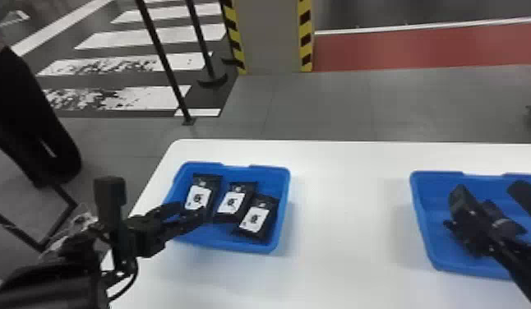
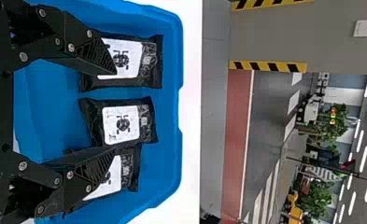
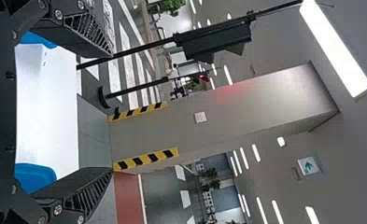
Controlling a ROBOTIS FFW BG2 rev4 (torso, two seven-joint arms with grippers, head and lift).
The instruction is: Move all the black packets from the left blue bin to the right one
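Packets [image 1: 232,203], three black ones with white labels, are lying side by side in the left blue bin [image 1: 282,213]. From where I'm standing, the left claw [image 1: 191,208] is hovering above them, its fingers spreading partly apart, with the middle packet showing between them. The right claw [image 1: 474,198] is hanging over the right blue bin [image 1: 421,213], its fingers also spreading apart. Both bins are resting well apart on the white table [image 1: 347,230], and a grey column [image 1: 273,37] is rising beyond it
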